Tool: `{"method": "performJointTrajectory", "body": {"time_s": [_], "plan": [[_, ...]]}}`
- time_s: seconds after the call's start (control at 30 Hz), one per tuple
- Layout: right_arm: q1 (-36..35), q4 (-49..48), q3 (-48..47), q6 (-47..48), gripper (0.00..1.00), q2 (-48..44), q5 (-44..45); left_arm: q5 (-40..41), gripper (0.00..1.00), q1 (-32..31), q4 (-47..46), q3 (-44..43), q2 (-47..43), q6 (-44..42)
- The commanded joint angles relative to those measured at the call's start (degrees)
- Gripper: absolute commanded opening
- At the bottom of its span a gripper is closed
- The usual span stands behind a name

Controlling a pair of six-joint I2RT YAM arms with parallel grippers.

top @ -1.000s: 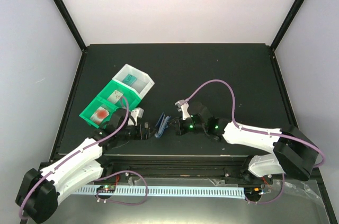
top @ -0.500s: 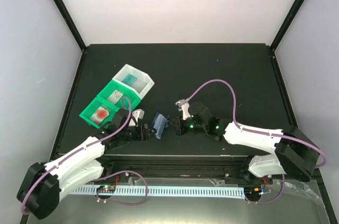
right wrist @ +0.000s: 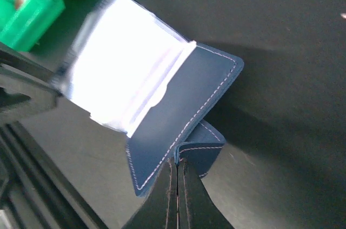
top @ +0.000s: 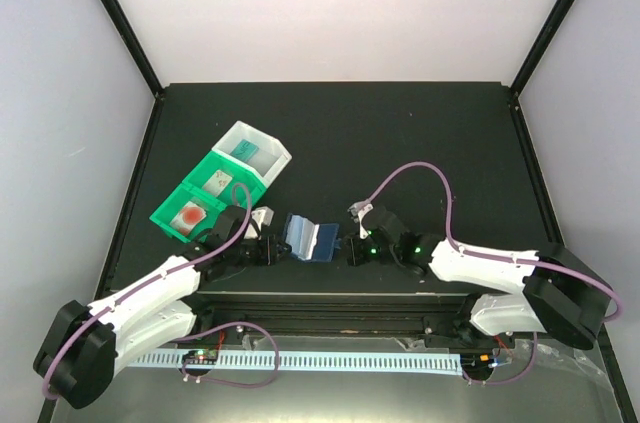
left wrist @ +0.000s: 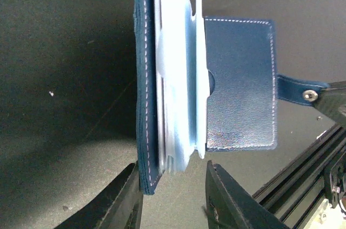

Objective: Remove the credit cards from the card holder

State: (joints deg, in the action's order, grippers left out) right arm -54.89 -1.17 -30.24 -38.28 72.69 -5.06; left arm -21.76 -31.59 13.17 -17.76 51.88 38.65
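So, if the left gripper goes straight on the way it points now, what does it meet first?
The card holder: its upright navy cover and pale blue pockets stand right ahead of the left gripper, in line with its gap. Depth is unclear.

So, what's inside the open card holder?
Inside the card holder, pale blue sleeves fan out between its navy covers. The sleeves overlap, so whatever they hold is covered, and it cannot be told whether they are full or empty.

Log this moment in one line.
card holder: spread open | left gripper: open, straddling pockets | right gripper: shut on snap tab
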Motion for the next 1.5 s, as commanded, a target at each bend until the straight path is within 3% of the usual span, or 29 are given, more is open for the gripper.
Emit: {"method": "performJointTrajectory", "body": {"time_s": [0.0, 0.33, 0.4, 0.63, 0.9, 1.1, 1.27, 1.47], "plan": [[-0.04, 1.99, 1.72, 0.12, 0.01, -1.20, 4.19, -0.10, 0.30, -0.26, -2.41, -0.18, 0.46, -0.62], [-0.04, 2.56, 2.37, -0.10, 0.01, -1.42, 4.90, -3.22, 0.07, -0.40, -5.12, 0.49, 0.37, -0.68], [0.03, 3.61, 1.95, -0.31, 0.07, -1.33, 4.84, -3.82, 0.02, -0.52, -5.00, 0.77, -0.63, -0.59], [-0.13, 9.76, -2.81, -1.74, 0.28, -5.94, 3.24, -4.38, 0.02, -0.85, -4.68, 1.59, -2.83, 1.06], [-0.24, 2.94, -4.93, -6.74, 0.48, -4.82, -3.09, -4.64, 0.02, -2.46, -5.50, 1.63, -2.88, 3.59], [-0.81, -3.99, -8.28, -8.84, 0.50, 3.59, -10.78, -4.19, 0.01, -3.65, -5.96, 2.28, -3.27, 4.72], [-1.75, -5.13, -11.68, -8.77, 0.48, 10.84, -12.17, -3.83, 0.02, -4.04, -6.30, 2.72, -3.58, 5.36], [-1.80, -3.12, -11.42, -7.01, 0.35, 16.20, -9.06, -3.86, 0.02, -4.75, -6.92, 3.64, -4.39, 6.82]]}}
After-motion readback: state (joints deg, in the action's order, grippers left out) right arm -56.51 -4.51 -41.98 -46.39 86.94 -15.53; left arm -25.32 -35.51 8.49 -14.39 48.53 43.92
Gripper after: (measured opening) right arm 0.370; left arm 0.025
